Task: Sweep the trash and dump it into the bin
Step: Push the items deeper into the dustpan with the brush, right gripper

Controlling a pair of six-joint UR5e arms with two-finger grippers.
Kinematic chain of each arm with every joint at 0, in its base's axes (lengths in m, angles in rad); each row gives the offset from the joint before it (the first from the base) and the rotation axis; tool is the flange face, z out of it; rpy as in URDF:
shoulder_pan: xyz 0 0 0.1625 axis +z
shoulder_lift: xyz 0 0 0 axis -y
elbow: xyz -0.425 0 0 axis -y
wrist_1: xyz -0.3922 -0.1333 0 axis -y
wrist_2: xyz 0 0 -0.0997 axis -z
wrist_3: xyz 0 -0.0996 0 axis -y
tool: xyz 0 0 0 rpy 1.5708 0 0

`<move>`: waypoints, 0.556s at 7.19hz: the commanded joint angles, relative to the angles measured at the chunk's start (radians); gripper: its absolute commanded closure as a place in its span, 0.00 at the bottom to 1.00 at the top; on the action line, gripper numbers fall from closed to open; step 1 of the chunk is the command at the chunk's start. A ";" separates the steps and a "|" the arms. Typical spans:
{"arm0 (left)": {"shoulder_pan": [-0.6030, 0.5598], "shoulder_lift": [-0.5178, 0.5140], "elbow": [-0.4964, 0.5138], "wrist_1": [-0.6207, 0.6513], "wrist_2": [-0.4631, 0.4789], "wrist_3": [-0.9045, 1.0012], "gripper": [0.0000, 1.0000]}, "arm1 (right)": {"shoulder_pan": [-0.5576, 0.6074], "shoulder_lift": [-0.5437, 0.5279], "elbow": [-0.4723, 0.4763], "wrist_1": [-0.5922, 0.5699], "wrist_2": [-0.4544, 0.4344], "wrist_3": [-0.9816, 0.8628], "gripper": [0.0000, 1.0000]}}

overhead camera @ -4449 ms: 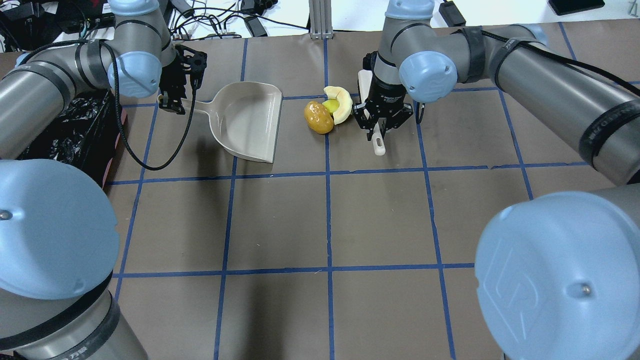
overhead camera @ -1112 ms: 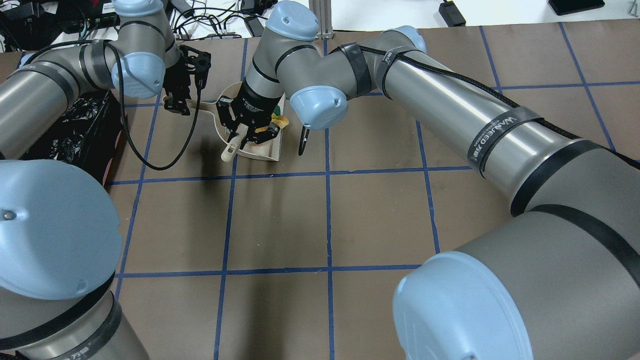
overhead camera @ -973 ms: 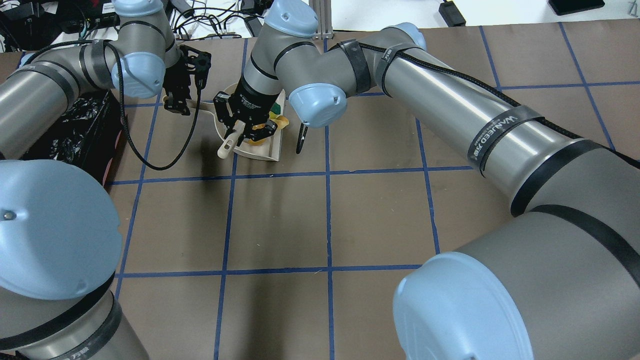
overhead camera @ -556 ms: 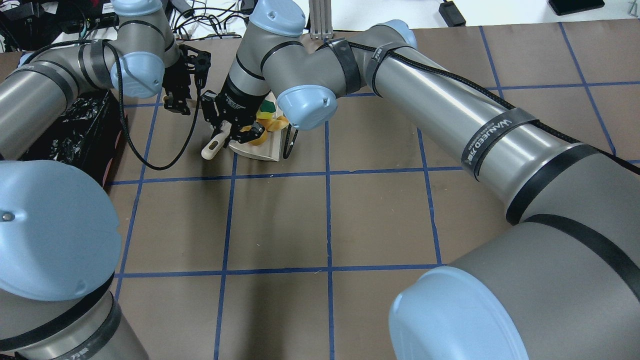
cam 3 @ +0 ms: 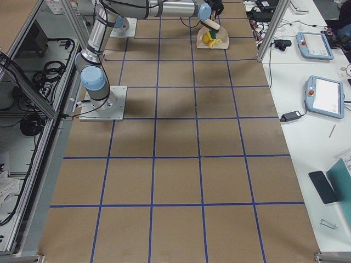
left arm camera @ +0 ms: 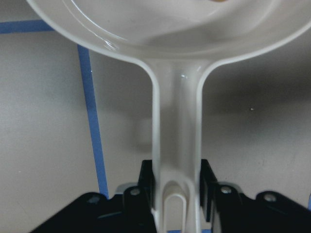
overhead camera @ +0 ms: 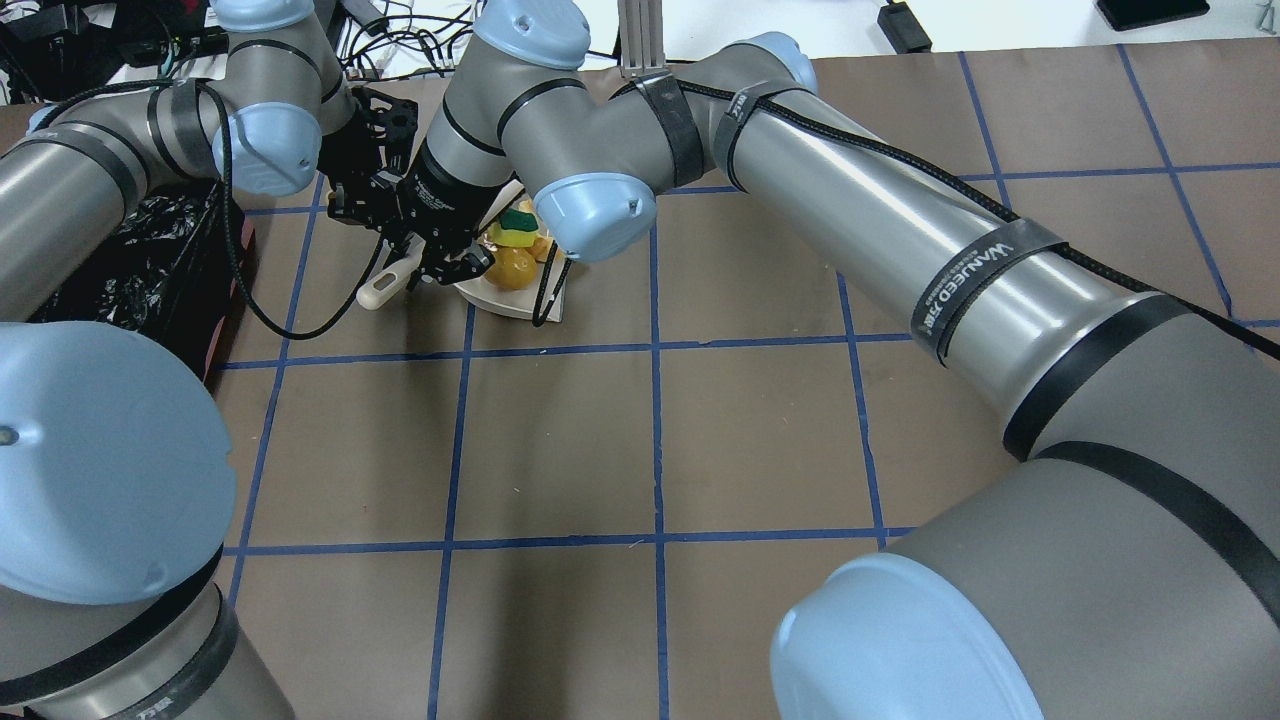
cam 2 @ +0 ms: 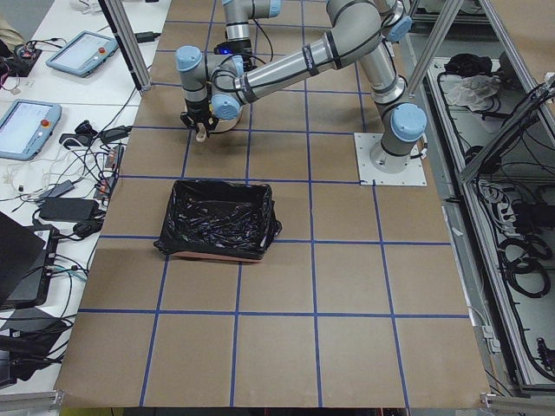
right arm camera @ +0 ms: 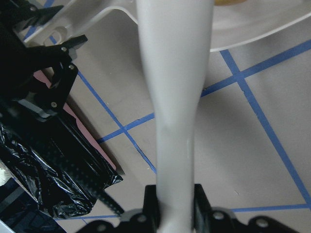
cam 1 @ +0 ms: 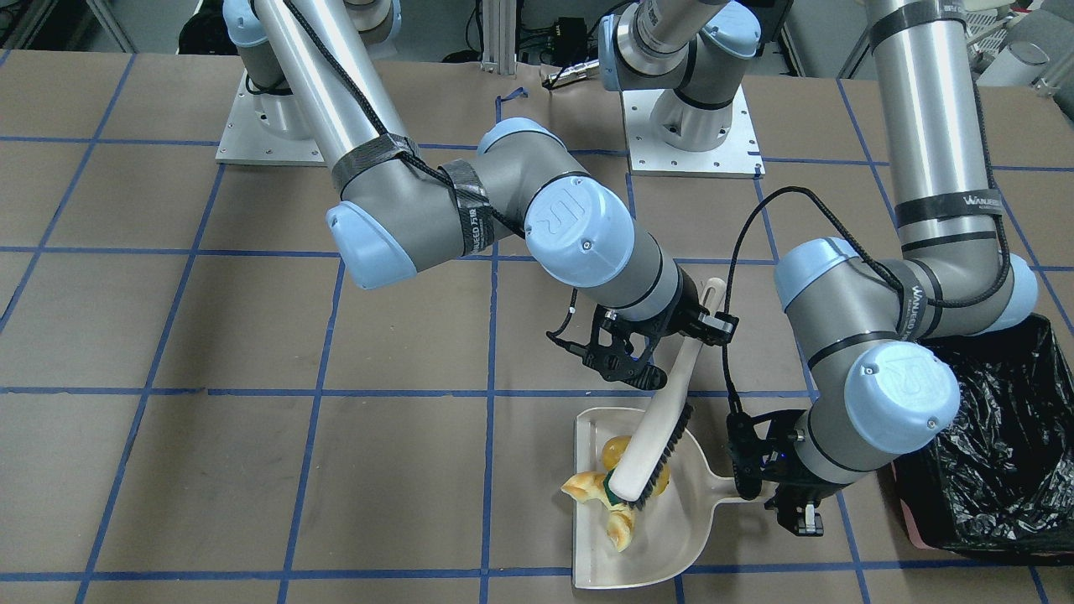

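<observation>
The beige dustpan (cam 1: pixel 671 537) lies on the table with all three trash pieces in it: the golden-brown lump (cam 1: pixel 617 451), the pale yellow crescent (cam 1: pixel 619 524) and the yellow-green wedge (overhead camera: pixel 517 226). My right gripper (cam 1: pixel 681 352) is shut on the white brush's handle (cam 1: pixel 690 361). The brush's bristle head (cam 1: pixel 650 461) is held above the pieces inside the pan. My left gripper (cam 1: pixel 768 499) is shut on the dustpan handle (left arm camera: pixel 177 131). The black-lined bin (cam 1: pixel 998 453) stands just beyond the left gripper, apart from the pan.
The brown table has a blue tape grid. The two arms cross close together over the dustpan (overhead camera: pixel 520 300). The bin (overhead camera: pixel 130 260) with its pink base edge sits at the table's left side. Cables and devices lie past the far edge.
My right gripper has swept the brush leftward over the dustpan, carrying the three pieces from the table into the pan. My left gripper has kept hold of the pan's handle.
</observation>
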 commanded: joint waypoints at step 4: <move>0.000 0.000 -0.005 0.000 -0.008 0.001 0.74 | -0.011 -0.044 -0.014 0.030 -0.004 0.004 1.00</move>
